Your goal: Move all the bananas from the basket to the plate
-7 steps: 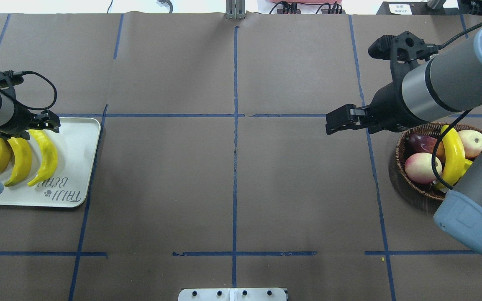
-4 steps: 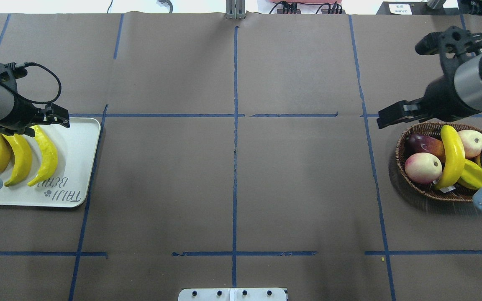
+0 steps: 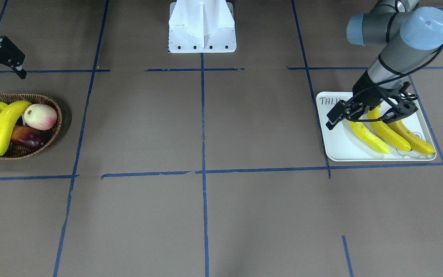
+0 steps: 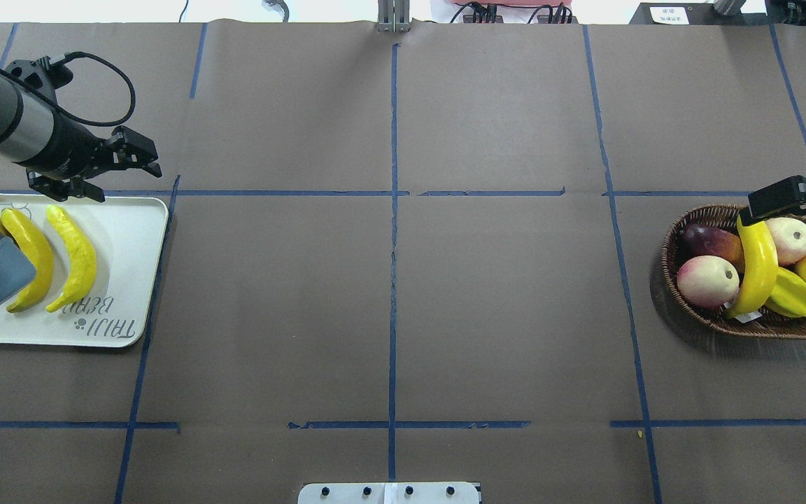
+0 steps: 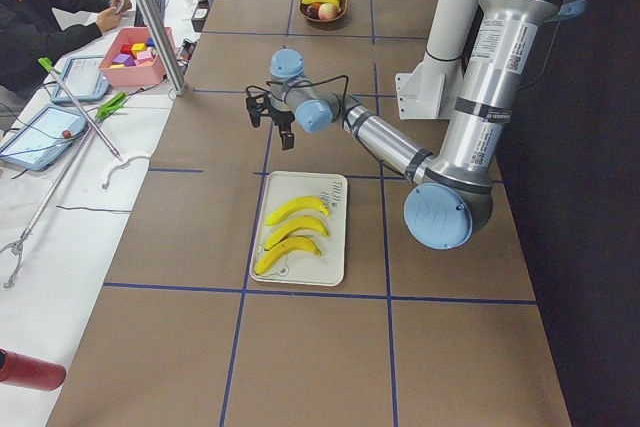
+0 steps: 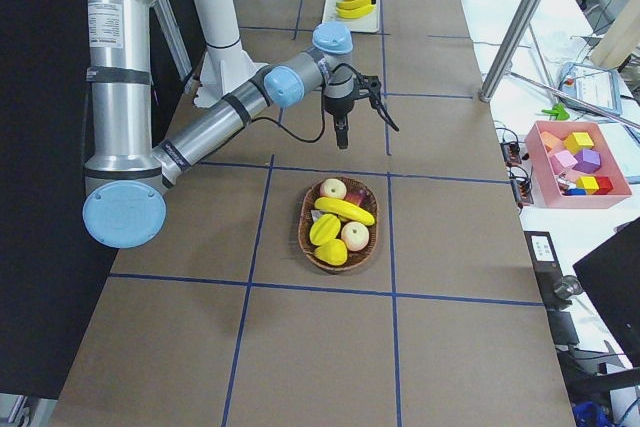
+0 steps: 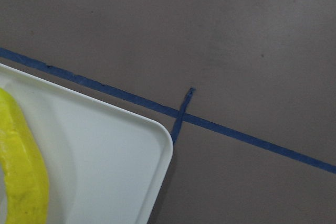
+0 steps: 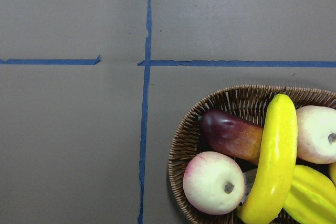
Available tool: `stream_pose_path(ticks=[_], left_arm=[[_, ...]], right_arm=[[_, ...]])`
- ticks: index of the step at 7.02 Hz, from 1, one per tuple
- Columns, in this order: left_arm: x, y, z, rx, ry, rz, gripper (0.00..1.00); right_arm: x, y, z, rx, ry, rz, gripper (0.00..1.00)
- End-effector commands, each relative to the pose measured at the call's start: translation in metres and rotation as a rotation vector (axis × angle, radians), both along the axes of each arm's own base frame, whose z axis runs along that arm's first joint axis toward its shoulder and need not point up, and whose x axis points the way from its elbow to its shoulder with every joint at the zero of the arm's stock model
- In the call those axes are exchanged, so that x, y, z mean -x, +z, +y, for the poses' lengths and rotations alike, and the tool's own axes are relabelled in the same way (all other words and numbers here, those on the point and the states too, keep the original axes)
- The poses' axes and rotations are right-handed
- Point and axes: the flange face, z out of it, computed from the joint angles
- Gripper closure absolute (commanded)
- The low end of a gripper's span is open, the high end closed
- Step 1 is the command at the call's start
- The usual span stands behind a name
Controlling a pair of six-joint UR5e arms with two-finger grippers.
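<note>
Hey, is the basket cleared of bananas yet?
No, not cleared: one banana lies in the basket, on top of the other fruit.

robot lab – taped table, operator

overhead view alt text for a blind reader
Three bananas lie side by side on a white tray at left, the left gripper near its far edge. At right, a wicker basket holds one banana among other fruit, the right gripper by its far rim.
</note>
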Motion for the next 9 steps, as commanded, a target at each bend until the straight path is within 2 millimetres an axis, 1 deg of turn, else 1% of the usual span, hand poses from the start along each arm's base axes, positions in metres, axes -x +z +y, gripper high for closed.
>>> stream_pose_path(ticks=[1, 2, 3, 4, 5, 6, 7, 9], left_arm=[[-0.005, -0.038, 0.001, 0.024, -0.020, 0.022, 0.00], [-0.014, -0.044, 0.003, 0.025, -0.011, 0.027, 0.00], [-0.019, -0.043, 0.004, 0.027, -0.004, 0.026, 0.00], [-0.024, -0.043, 0.006, 0.029, 0.003, 0.025, 0.00], [-0.026, -0.044, 0.006, 0.028, 0.005, 0.025, 0.00], [-0.032, -0.045, 0.008, 0.025, 0.014, 0.025, 0.00], [-0.035, -0.050, 0.006, 0.019, 0.015, 0.029, 0.00], [-0.035, -0.051, 0.006, 0.018, 0.015, 0.030, 0.00]], right_arm=[[-0.005, 0.063, 0.008, 0.085, 0.153, -0.095, 0.00], [-0.002, 0.101, 0.003, 0.090, 0.174, -0.120, 0.00], [0.000, 0.137, -0.002, 0.131, 0.181, -0.087, 0.00], [0.000, 0.155, -0.002, 0.148, 0.181, -0.060, 0.00], [0.017, 0.163, 0.005, 0.151, 0.152, -0.030, 0.00], [0.042, 0.170, 0.013, 0.156, 0.103, -0.004, 0.00], [0.043, 0.172, 0.013, 0.160, 0.099, -0.001, 0.01], [0.041, 0.179, 0.017, 0.171, 0.098, 0.008, 0.01]])
